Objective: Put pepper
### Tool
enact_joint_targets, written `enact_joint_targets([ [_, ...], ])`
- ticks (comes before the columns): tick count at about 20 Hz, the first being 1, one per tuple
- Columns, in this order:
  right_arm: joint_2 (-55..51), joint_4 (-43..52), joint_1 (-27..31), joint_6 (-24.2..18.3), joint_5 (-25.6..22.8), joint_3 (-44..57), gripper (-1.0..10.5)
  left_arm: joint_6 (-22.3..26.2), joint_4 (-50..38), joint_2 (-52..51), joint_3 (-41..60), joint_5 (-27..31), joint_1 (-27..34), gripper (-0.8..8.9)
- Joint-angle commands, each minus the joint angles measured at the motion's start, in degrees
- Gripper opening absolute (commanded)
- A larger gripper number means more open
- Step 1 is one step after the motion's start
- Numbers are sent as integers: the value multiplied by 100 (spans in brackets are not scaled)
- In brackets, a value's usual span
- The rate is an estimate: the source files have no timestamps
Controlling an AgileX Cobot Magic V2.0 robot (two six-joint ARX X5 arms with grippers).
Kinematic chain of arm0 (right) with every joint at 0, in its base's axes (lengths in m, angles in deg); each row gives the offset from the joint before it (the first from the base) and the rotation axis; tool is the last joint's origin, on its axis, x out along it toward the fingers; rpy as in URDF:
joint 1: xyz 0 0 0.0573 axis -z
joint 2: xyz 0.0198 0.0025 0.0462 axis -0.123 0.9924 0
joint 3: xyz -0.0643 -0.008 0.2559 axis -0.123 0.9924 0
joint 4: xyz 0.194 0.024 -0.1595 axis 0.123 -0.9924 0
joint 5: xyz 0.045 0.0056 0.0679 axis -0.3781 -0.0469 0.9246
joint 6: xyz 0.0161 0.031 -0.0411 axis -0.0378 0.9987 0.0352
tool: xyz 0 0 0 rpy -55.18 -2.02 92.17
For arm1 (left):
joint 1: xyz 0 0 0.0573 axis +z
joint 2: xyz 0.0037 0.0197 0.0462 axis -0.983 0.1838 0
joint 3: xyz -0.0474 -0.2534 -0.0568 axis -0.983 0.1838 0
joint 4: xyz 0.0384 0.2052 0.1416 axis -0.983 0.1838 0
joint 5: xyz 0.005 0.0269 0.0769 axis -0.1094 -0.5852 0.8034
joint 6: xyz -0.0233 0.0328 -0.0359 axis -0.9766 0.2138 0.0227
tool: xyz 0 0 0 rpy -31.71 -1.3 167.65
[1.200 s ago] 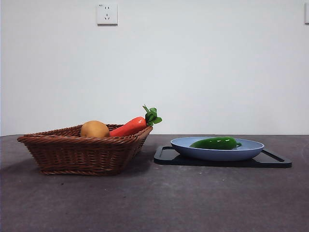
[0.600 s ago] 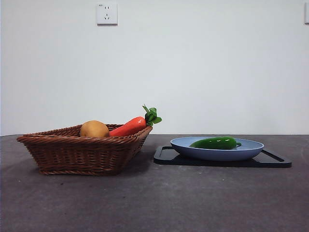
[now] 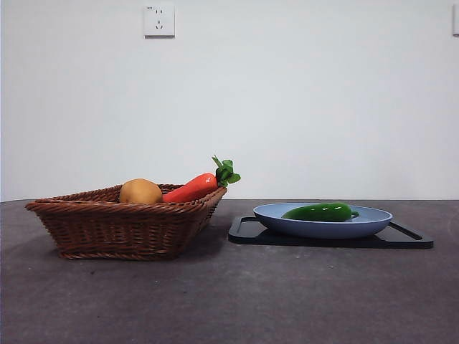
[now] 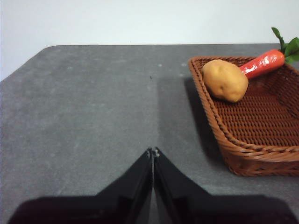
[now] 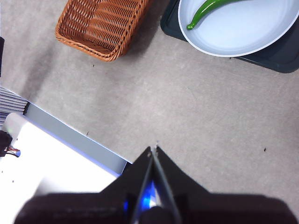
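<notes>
The glossy dark green pepper [image 3: 320, 211] lies on a light blue plate [image 3: 373, 223] that sits on a black tray [image 3: 409, 239] at the right. The pepper also shows in the right wrist view [image 5: 210, 10], on the plate [image 5: 243, 32]. My right gripper [image 5: 153, 150] is shut and empty, high above the table near its front edge. My left gripper [image 4: 153, 152] is shut and empty, over bare table beside the wicker basket [image 4: 252, 126]. Neither arm shows in the front view.
The brown wicker basket [image 3: 122, 222] stands at the left and holds a potato [image 3: 140, 191] and an orange carrot with a green leafy top [image 3: 195, 186]. The table's front edge and a white surface [image 5: 56, 168] show in the right wrist view.
</notes>
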Motion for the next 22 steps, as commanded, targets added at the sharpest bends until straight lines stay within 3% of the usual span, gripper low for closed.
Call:
enact_joint_targets([
  [1,48,-74,-7,33,-2,-107,11,-37,-33,-28,61,-7,24,8],
  [16,48,-72,-9,33,2,-107,11,-37,-203,-2,61,-2,24,8],
  [19,-44,-15,166,-452,-85,-105,11,-37,-203,-2,61,0,24,8],
  [22,-682,1106,483,-492,85,155,11,-37,-203,-2,61,0,24,8],
])
